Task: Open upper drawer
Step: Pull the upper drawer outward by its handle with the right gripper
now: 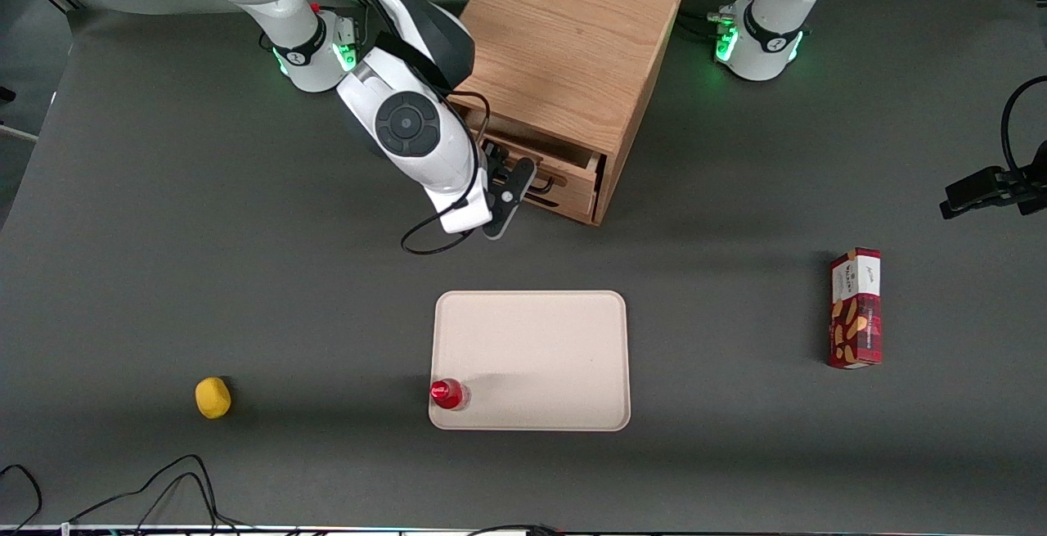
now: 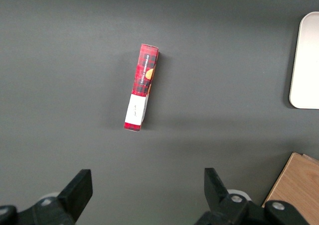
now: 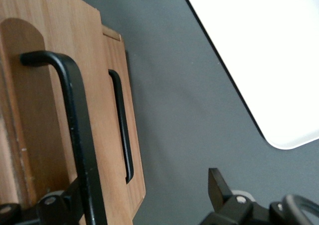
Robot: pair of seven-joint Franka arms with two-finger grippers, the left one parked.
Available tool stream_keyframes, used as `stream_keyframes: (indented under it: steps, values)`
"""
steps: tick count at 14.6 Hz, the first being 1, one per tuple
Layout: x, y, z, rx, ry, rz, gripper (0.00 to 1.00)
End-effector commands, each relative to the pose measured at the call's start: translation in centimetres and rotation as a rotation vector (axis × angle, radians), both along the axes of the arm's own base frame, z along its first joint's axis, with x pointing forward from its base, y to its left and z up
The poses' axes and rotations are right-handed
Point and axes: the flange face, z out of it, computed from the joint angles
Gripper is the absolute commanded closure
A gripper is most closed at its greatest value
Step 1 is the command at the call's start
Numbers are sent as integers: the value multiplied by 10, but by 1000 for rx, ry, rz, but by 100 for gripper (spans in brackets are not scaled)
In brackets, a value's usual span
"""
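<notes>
While upper drawer (image 1: 546,161) sits slightly out, contents hidden, gripper (image 1: 509,166) at handle (image 3: 75,130), seemingly open around it.

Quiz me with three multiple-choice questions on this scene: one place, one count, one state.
1. Where does the small red-capped bottle stand? A on the beige rectangular tray; B in a drawer; C on the cabinet.
2. How many black wire handles show on the light-oak wooden cabinet? A one; B two; C three.
3. The upper drawer is: A shut; B slightly pulled out; C removed.
A: it's in a tray corner. B: right wrist view shows two. B: a gap shows; the open hand is at its handle.
</notes>
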Motion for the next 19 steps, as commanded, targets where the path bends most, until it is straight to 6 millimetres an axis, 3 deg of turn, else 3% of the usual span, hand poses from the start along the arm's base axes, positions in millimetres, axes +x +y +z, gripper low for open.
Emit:
stream_keyframes:
  steps: [1, 8, 19]
  values:
    - [14, -2, 6, 22, -41, 26, 0]
    - [46, -27, 14, 50, -127, 14, 0]
    - [78, -55, 14, 73, -217, -4, 0]
